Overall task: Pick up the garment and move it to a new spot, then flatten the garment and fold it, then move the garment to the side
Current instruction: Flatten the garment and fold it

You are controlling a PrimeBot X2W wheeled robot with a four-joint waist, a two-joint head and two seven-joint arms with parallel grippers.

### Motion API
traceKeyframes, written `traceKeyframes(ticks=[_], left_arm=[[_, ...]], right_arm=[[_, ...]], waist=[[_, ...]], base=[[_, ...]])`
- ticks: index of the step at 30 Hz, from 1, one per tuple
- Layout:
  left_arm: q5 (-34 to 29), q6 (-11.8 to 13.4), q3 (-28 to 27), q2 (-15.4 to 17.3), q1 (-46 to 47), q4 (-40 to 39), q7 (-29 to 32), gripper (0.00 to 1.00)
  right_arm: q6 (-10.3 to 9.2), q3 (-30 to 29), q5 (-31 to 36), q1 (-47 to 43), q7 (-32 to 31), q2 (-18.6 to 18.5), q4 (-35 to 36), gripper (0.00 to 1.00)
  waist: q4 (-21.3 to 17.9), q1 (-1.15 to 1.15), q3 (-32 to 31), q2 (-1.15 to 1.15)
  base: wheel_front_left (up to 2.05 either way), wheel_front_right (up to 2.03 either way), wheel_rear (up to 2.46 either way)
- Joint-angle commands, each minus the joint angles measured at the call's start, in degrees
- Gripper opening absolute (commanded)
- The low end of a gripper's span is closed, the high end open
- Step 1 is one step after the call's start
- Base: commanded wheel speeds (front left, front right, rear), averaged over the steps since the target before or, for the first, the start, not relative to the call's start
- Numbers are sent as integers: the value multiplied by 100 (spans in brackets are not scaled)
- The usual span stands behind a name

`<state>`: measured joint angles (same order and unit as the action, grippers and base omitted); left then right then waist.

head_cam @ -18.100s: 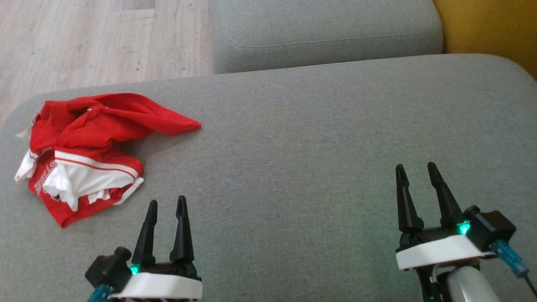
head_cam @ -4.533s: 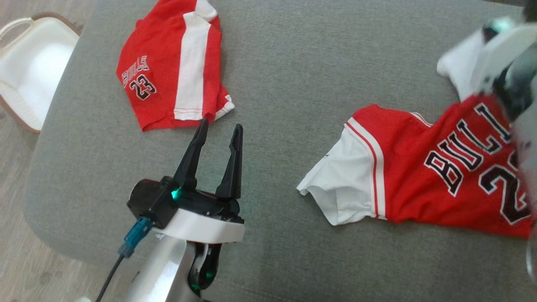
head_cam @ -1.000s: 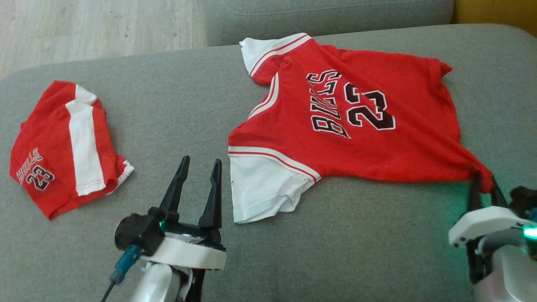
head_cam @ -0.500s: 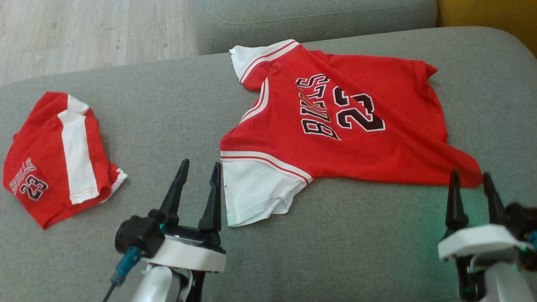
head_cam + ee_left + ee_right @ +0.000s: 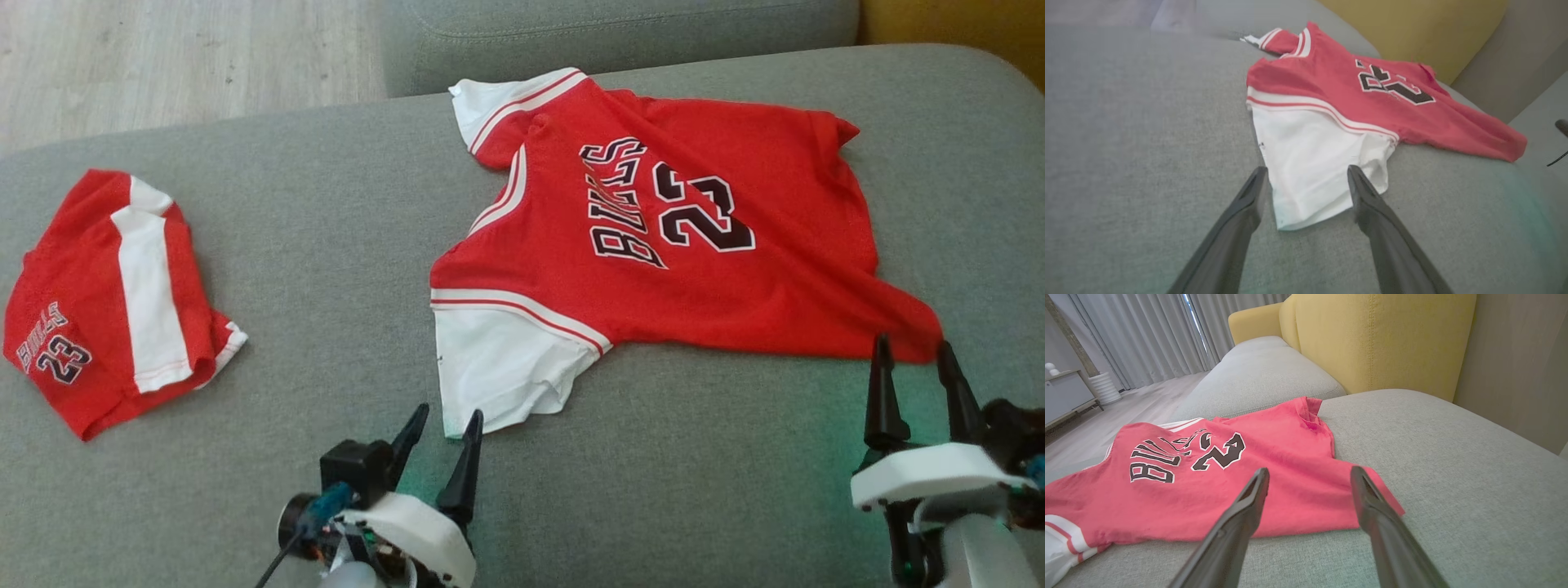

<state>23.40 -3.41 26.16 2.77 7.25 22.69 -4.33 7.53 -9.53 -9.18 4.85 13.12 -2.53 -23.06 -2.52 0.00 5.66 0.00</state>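
With left gripper (image 5: 447,413) and right gripper (image 5: 912,343) open, we judged the red mesh jersey (image 5: 678,237) needed gentle outward corner pulls

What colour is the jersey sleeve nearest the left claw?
The sleeve is white, with red-and-white stripes where it joins the red jersey; clearest in left wrist view.
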Motion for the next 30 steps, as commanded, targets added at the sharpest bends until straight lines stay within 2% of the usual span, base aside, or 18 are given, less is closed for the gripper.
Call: traceKeyframes(ticks=[1,9,30], left_arm=[[83,171,-86,10,292,-39,191,100],[78,570,-22,10,415,246,524,100],[278,660,9,11,569,476,720,100]], right_arm=[[-4,184,-22,229,75,-35,168,100],[-4,285,-61,276,100,-35,120,100],[-4,296,-88,375,156,-35,87,100]], waist=[[-26,0,15,0],[-135,0,81,0],[-330,0,243,0]], base=[[0,0,0],[0,0,0],[0,0,0]])
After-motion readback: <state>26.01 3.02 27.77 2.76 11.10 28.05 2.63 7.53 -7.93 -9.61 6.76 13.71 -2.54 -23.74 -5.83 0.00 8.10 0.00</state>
